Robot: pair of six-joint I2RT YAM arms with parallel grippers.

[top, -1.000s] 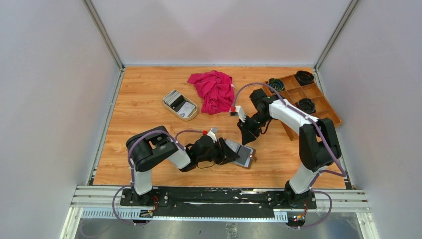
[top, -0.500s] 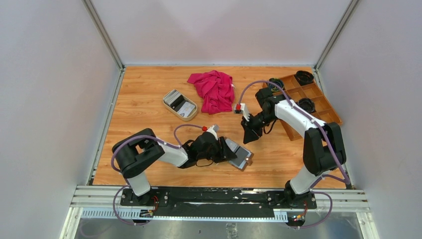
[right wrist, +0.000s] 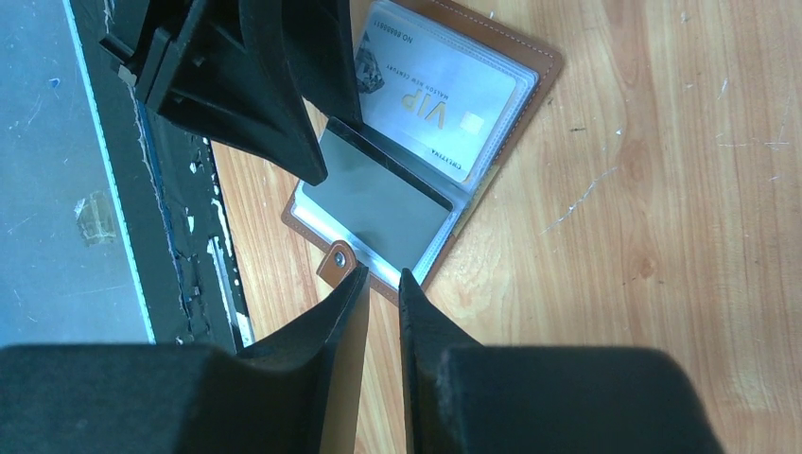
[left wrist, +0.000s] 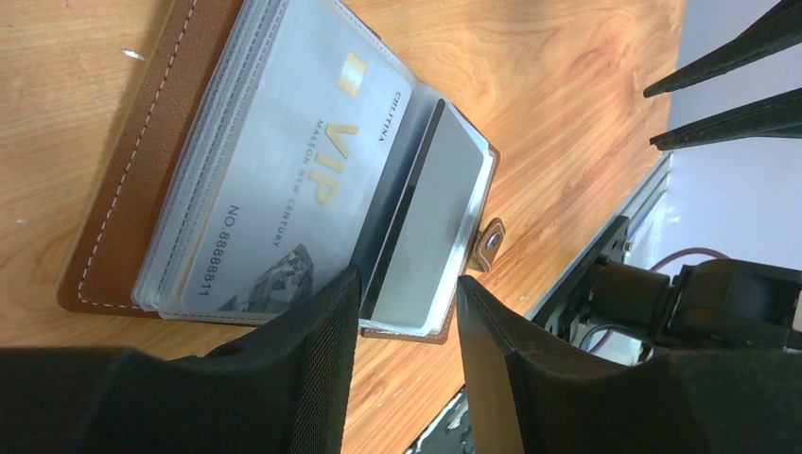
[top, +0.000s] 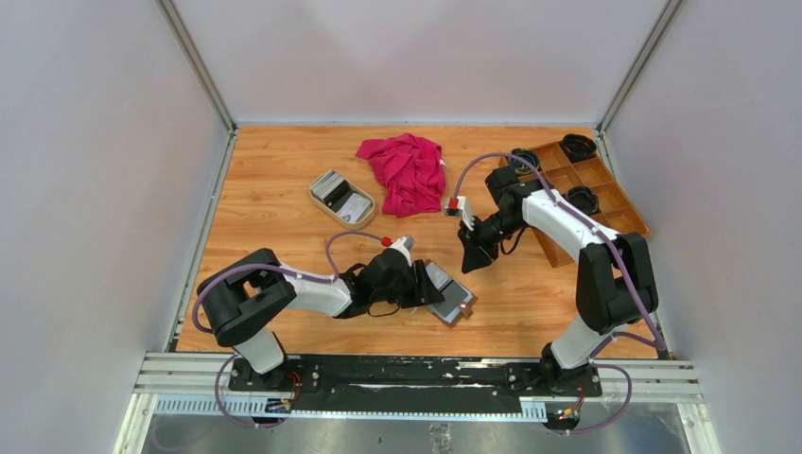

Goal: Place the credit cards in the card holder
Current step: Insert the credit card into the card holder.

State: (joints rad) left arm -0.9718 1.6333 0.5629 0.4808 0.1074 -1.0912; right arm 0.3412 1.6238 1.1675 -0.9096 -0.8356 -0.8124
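The brown card holder [top: 454, 301] lies open on the table, low in the middle. A silver VIP card [left wrist: 284, 180] sits in its clear left sleeve. A dark grey card [left wrist: 430, 227] lies on the right half, its left edge raised. My left gripper [left wrist: 407, 288] is open at the holder's near edge with the dark grey card between its fingers [left wrist: 322, 369]. My right gripper [right wrist: 383, 279] hovers above the table just behind the holder, its jaws a narrow slit apart and empty. More credit cards [top: 331, 186] stand in the beige dish [top: 359, 219].
A crumpled red cloth [top: 405, 170] lies at the back centre. A wooden compartment tray [top: 591, 175] with black round items sits at the back right, close to the right arm. The metal rail runs along the table's near edge.
My left jaws have widened and the left arm has shifted left. The card holder has shifted slightly left. The right gripper rose a little, then held still.
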